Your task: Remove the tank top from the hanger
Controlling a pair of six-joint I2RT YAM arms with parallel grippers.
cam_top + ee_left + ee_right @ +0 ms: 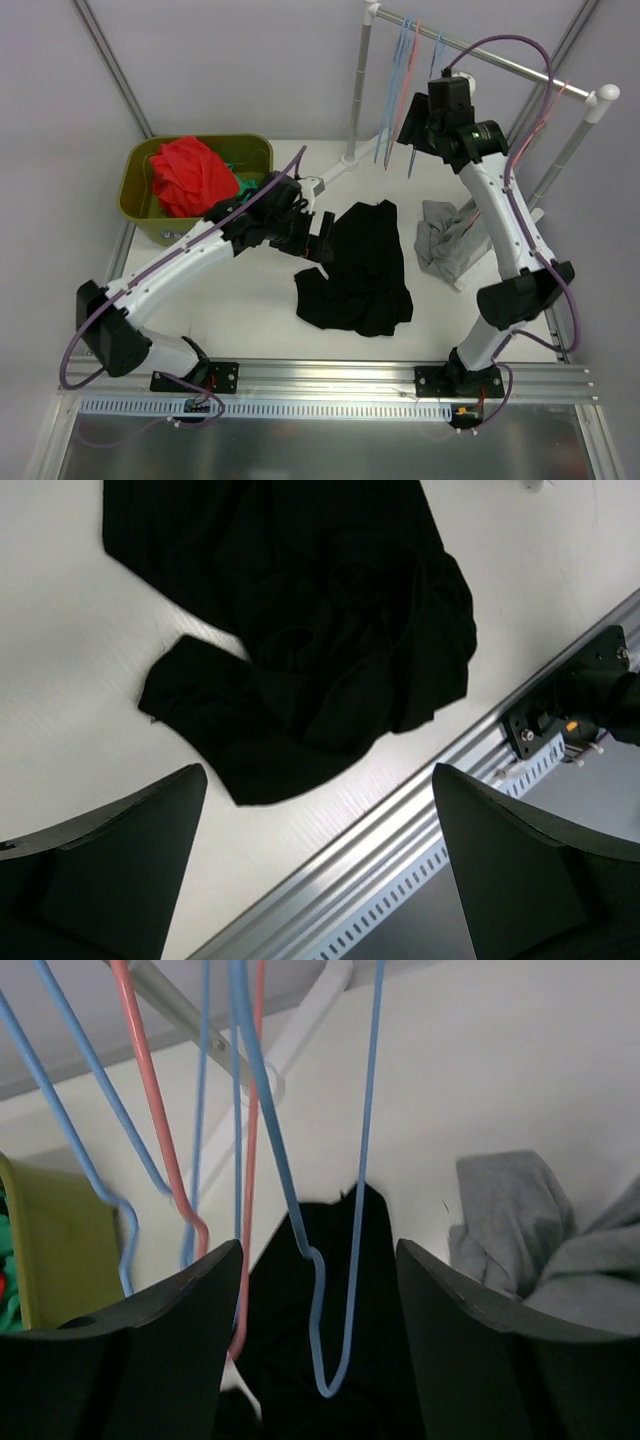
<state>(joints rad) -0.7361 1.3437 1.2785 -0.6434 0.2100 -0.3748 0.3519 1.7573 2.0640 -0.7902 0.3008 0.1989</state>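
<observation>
Left gripper point(322, 240) point(320, 880): jaws spread wide and holding nothing, poised above the counter's middle, just beside the left hem of the black tank top point(360, 265) point(310, 630). Black tank top: off any hanger, lying crumpled and flat on the white counter point(250, 300) between the two arms, nearer the near edge than the far one. Its lower folds reach towards the aluminium rail point(330, 375) point(420, 830) that runs along the near edge. Right gripper point(410, 125) point(320, 1350): raised high over the far edge, jaws parted and gripping nothing. The lower loop of a blue hanger point(403, 70) point(320, 1320) hangs in the gap between them; whether it touches a finger cannot be told. Pink hanger point(150, 1070): hanging bare just beside the blue ones. All hang from the clothes rack point(480, 50) standing along the far edge, towards the far right corner. Grey garment point(445, 240) point(530, 1230): heaped near the right edge, close beside the right arm. Green bin point(140, 190) point(50, 1250): at the far left corner, holding a red garment point(190, 175).
</observation>
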